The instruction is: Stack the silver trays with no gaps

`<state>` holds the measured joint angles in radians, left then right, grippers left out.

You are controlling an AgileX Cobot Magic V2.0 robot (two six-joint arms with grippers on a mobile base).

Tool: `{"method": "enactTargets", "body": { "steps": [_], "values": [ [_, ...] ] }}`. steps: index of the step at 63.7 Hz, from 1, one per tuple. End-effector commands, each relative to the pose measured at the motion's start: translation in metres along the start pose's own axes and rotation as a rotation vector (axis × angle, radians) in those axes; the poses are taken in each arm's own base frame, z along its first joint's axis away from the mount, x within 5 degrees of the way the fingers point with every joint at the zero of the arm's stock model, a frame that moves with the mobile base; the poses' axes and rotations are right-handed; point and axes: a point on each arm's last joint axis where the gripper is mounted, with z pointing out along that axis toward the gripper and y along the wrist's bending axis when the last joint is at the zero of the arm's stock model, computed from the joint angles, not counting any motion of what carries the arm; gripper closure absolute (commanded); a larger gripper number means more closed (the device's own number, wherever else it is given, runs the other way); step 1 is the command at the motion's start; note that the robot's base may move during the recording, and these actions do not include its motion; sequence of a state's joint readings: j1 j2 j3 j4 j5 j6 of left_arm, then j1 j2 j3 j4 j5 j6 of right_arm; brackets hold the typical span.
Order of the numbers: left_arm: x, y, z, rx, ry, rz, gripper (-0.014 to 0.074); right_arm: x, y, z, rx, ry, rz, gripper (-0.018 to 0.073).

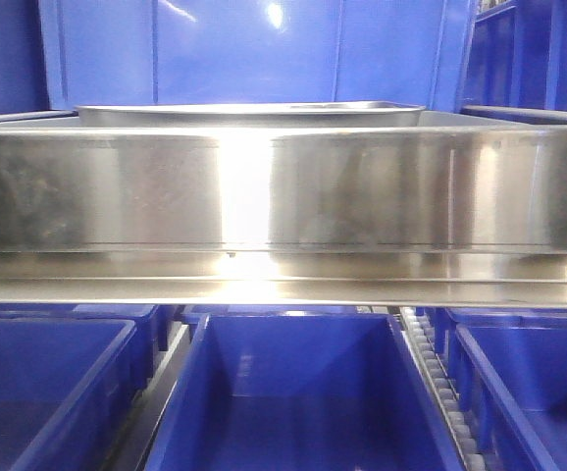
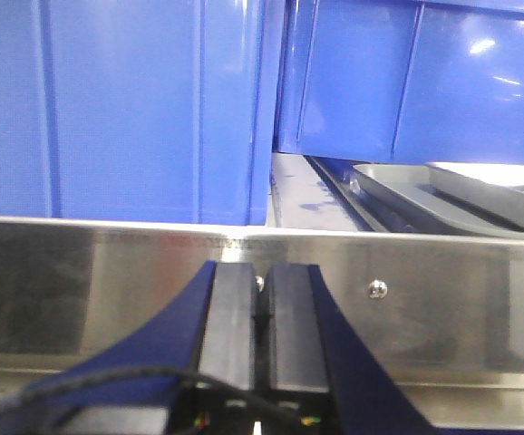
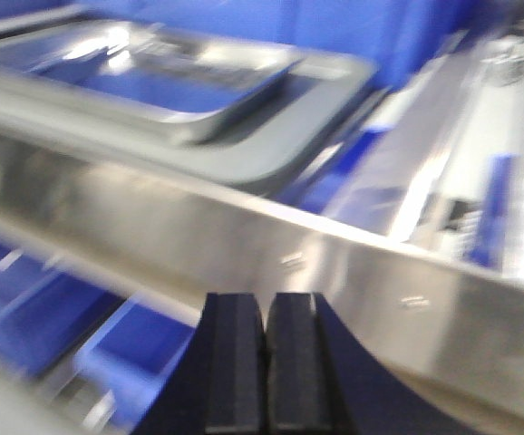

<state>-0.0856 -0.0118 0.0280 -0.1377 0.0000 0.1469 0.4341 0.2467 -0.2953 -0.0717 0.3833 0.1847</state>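
No readable text anywhere, honestly: no labels, brands or numbers on the steel rail (image 1: 283, 191), the blue bins (image 1: 293, 392) or the silver trays (image 3: 162, 82). Right wrist view's blurry.

Steel against plastic, shine against gloss.
You have silver trays (image 1: 249, 112) of polished grey metal with glossy rims, and the shelf rail (image 1: 283, 191) is brushed steel, mirror-bright with faint smudges. Your blue bins (image 1: 293, 392) are smooth, glossy plastic. Finger pads on the left gripper (image 2: 262, 313) and right gripper (image 3: 266, 349) look matt black rubber.
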Motion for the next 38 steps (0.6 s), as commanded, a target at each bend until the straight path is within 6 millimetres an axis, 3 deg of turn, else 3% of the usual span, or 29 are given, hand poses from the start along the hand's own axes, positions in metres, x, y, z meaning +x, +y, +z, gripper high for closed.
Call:
{"method": "enactTargets", "body": {
  "steps": [1, 18, 33, 38],
  "values": [
    [-0.011, 0.001, -0.003, -0.014, -0.126, -0.008, 0.0644, -0.016, -0.004, -0.002, 0.06, -0.175, 0.013, 0.051],
    [-0.011, 0.001, -0.003, -0.014, -0.126, -0.008, 0.0644, 0.02, -0.023, -0.011, 0.336, -0.354, 0.039, 0.051],
    [-0.011, 0.001, -0.003, -0.014, -0.126, -0.008, 0.0644, 0.058, -0.03, -0.005, 0.409, -0.39, 0.031, 0.051],
    [-0.011, 0.001, -0.003, -0.014, -0.126, -0.008, 0.0644, 0.059, -0.03, -0.004, 0.411, -0.363, 0.033, 0.051]
  ]
}}
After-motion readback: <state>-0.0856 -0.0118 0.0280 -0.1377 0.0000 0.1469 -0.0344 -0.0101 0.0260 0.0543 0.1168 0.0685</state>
